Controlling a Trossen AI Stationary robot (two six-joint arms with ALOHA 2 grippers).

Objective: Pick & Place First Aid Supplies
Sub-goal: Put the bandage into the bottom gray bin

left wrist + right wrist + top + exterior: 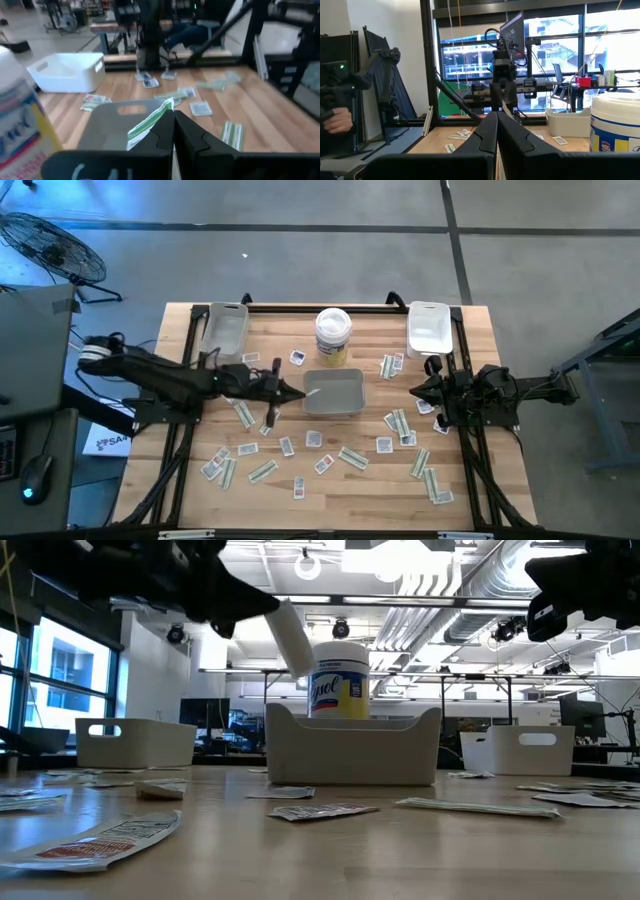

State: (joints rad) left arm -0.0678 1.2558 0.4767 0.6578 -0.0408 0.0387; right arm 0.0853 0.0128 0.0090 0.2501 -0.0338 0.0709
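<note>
Between our left gripper's (pixel 174 131) closed fingers sits one long pale packet (pixel 150 122), pinched at its end and sticking out forward over the grey tray (pixel 335 392) at the table's middle. In the low view the strip (pixel 290 635) slants downward from the gripper (pixel 245 608), well above the tray's rim (pixel 352 725). Just beyond the tray stands the white tub (pixel 333 334), and the rest of the packets (pixel 351 457) lie scattered on the wooden table (pixel 270 490) nearer us and off to the right.

Our right gripper (pixel 496 131) waits at the right side of the table, fingers together and empty.

We judge the drop is next. The risk: the strip is light and held by one end, so if we let go this high it could flutter, catch the tray's near wall, or slide out onto the table. Letting go before the tip is fully over the tray would do the same.
</note>
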